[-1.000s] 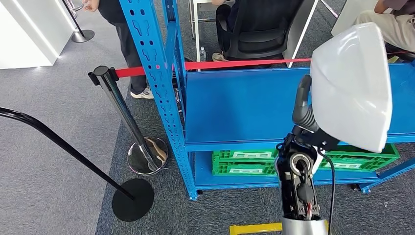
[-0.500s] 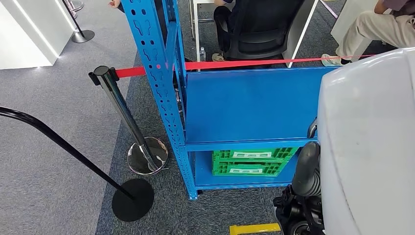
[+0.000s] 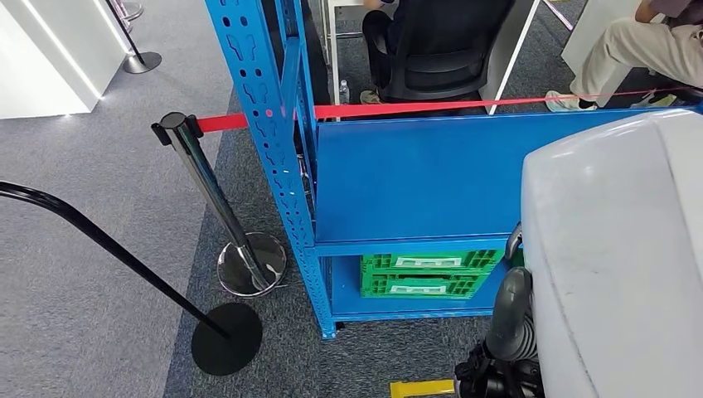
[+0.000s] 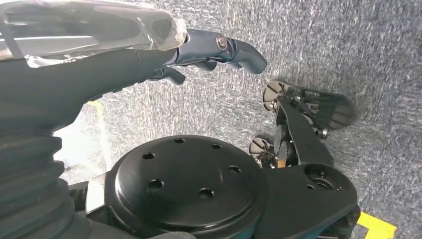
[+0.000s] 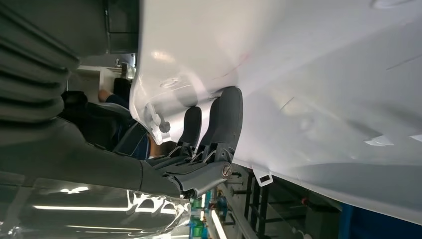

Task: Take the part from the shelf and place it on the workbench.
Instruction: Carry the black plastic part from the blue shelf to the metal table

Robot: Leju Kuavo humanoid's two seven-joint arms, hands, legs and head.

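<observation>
Part (image 3: 613, 257) now off shelf (image 3: 414, 178), drawn close against us, larger than half-second back. Right hand (image 5: 209, 134) grips its underside. Left hand (image 4: 199, 55) hangs, fingers curled, empty. We judge carry to workbench next.

Grey carpet bay, blue steel rack (image 3: 282, 157) as landmark.
Green crates (image 3: 423, 274) sit on rack's bottom level. Chrome stanchion (image 3: 211, 199) just left of rack; red belt (image 3: 414, 108) runs from it behind the rack. Black round base (image 3: 226, 337) nearer, left. Black office chair (image 3: 448, 50) behind rack. White wall panel (image 3: 41, 58) far left.
</observation>
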